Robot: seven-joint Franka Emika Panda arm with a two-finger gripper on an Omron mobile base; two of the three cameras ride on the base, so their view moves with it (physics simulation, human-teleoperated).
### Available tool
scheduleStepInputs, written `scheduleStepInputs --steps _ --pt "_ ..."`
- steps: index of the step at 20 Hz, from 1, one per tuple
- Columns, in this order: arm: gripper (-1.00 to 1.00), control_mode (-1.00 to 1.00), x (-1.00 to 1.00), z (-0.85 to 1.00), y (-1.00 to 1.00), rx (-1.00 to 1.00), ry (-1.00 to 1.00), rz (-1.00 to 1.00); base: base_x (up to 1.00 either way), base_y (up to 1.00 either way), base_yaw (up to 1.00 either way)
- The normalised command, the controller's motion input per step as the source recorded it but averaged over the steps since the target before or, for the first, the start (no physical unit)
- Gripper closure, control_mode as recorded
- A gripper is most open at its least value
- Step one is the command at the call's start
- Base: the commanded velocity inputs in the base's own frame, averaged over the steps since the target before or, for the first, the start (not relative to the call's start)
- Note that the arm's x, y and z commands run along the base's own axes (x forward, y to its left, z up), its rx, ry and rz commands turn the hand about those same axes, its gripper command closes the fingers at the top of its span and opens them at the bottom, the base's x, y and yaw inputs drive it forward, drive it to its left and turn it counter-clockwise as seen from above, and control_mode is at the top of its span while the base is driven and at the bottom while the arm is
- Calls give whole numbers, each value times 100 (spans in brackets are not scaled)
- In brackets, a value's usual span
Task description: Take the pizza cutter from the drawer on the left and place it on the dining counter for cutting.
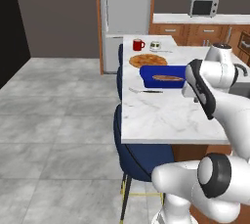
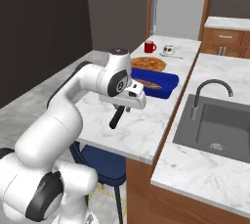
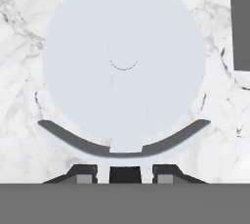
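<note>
The pincer (image 3: 125, 171) was closed on the pizza cutter (image 3: 123, 66), holding it above the dining counter (image 1: 161, 118). Beyond the cutter on the counter stood a blue dish (image 1: 163, 77), a pizza (image 1: 148, 60), a red mug (image 1: 138, 45); a knife (image 1: 145, 90) lay nearby.

Left base view: set behind and left of the arm, facing forward and down along the worktop (image 1: 161, 115) toward its far edge. Right base view: same worktop (image 2: 146, 115) from the right, sink (image 2: 219, 125) side near. Hand view — very close, looking straight down onto the marble (image 3: 19, 47).
</note>
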Motion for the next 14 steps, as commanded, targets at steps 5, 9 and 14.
scheduleStepInputs --steps 5,9,14 --pt "100 -100 48 -30 -2 0 0 0 0 0 0" --pt "100 -100 37 -22 0 0 0 0 0 0 0" --pt "100 -100 31 -18 0 0 0 0 0 0 0"
